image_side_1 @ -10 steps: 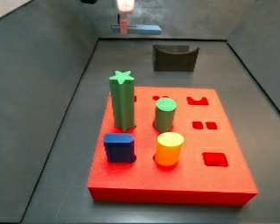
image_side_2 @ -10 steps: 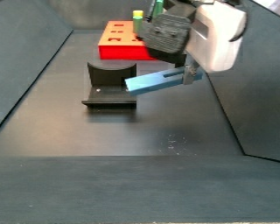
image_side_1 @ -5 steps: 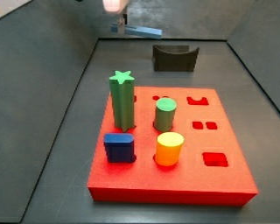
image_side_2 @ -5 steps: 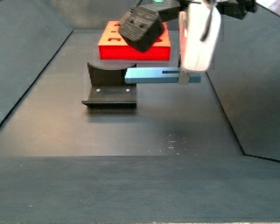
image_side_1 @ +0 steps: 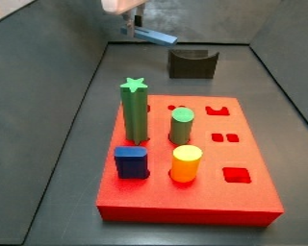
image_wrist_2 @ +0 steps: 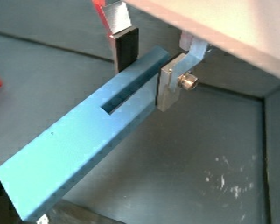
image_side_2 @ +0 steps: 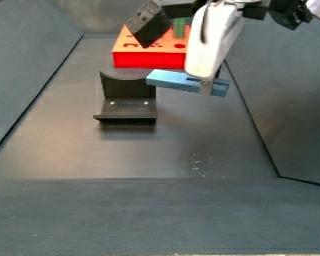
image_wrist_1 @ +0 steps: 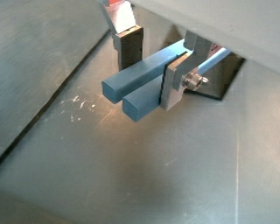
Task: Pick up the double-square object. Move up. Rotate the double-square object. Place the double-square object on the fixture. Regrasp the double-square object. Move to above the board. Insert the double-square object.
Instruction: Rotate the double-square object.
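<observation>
1. Above the fixture (image_side_2: 125, 98) and slightly to its side, the pincer (image_wrist_1: 152, 58) is hanging in mid-air, clear of the worktop (image_side_2: 136, 200).
2. Pincer state: its silver fingers (image_wrist_2: 174, 77) are clamping the double-square object (image_wrist_2: 94, 130) near one end.
3. Double-square object: the grey-blue bar (image_side_2: 187, 82) is lying nearly level, its long axis running crosswise from the pincer, with its free end reaching out over the fixture's side.
4. Fixture: the dark notched block (image_side_1: 192, 62) is sitting on the floor beyond the board (image_side_1: 208, 197), empty.
5. Judgement: the rotation is appearing underway; lowering the bar into the notch is likely coming next.
</observation>
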### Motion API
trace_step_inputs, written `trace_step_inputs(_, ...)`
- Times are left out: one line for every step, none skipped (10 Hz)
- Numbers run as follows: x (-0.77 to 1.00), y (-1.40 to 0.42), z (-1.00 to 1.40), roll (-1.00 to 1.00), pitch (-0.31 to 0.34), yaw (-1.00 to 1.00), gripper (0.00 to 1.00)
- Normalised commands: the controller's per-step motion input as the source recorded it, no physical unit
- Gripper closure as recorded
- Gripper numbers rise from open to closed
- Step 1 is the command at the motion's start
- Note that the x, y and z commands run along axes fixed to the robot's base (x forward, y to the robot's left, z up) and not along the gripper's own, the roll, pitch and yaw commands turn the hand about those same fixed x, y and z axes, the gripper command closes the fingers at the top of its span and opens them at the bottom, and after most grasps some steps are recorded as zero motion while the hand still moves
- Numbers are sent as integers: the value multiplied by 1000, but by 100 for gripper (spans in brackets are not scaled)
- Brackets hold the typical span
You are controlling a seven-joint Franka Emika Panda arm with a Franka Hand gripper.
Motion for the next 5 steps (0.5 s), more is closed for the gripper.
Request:
trace_step_inputs(30,23,-31,-12,-14,-1000,100)
trace_step_inputs(30,23,-32,-13,-15,-1000,100)
trace_step_inputs(30,23,-32,-13,-16,-1000,100)
trace_step_inputs(30,23,-32,-14,-17,-1000,100)
trace_step_inputs(30,23,-32,-15,-18,-1000,100)
